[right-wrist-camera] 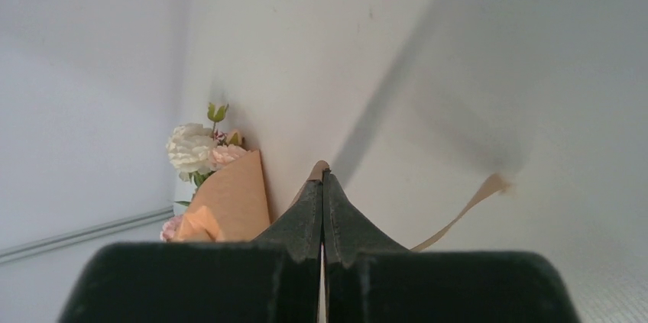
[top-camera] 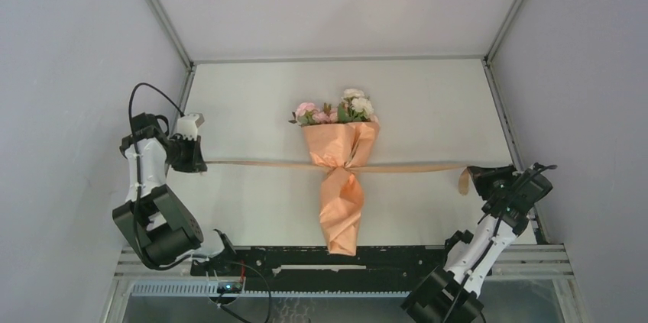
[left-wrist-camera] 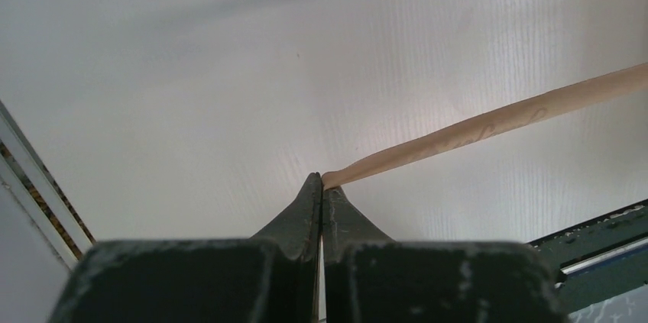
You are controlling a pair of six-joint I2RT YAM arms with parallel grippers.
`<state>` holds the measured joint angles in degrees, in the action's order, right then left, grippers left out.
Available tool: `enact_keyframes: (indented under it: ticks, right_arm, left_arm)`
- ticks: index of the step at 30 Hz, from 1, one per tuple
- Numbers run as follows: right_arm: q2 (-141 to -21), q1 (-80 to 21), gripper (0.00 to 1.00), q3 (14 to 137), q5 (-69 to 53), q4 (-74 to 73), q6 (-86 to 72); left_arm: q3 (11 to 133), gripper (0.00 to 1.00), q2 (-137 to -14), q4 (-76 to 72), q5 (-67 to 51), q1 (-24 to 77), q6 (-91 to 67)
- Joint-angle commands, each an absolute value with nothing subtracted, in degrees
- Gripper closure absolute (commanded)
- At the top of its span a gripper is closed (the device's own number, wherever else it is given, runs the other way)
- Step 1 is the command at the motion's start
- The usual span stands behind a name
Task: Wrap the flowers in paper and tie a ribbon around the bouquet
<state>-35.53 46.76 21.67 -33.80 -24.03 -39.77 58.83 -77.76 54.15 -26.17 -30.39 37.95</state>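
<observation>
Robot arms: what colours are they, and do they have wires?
White links with chunky black joints. Thin black cables loop over the left arm and right arm. The left gripper and right gripper are dull black, pointed, with pale scuffs.
</observation>
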Motion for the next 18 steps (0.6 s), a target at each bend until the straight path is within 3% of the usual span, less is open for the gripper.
enact_keyframes:
  ticks: [1, 9, 16, 18]
  right_arm:
    - [-35.9, 45.5, 1.00, 22.8, -32.3, -17.7, -38.8]
    - [-30.7, 17.6, 1.00, 22.6, -15.4, -28.2, -37.5]
    - [-35.2, -18.5, 0.99, 24.3, 8.3, -34.9, -43.4]
    - [-39.5, -25.6, 0.87, 25.7, 10.4, -37.5, -44.9]
  left_arm:
    - [60.8, 1.00, -75.3, 55.5, -27.5, -28.9, 38.8]
    - [68.1, 1.00, -63.4, 63.7, -32.1, -4.5, 35.7]
    - [79.5, 1.00, -64.1, 68.2, -38.9, 5.8, 30.6]
    - [80.9, 1.00, -63.4, 69.2, -40.0, 7.6, 30.2]
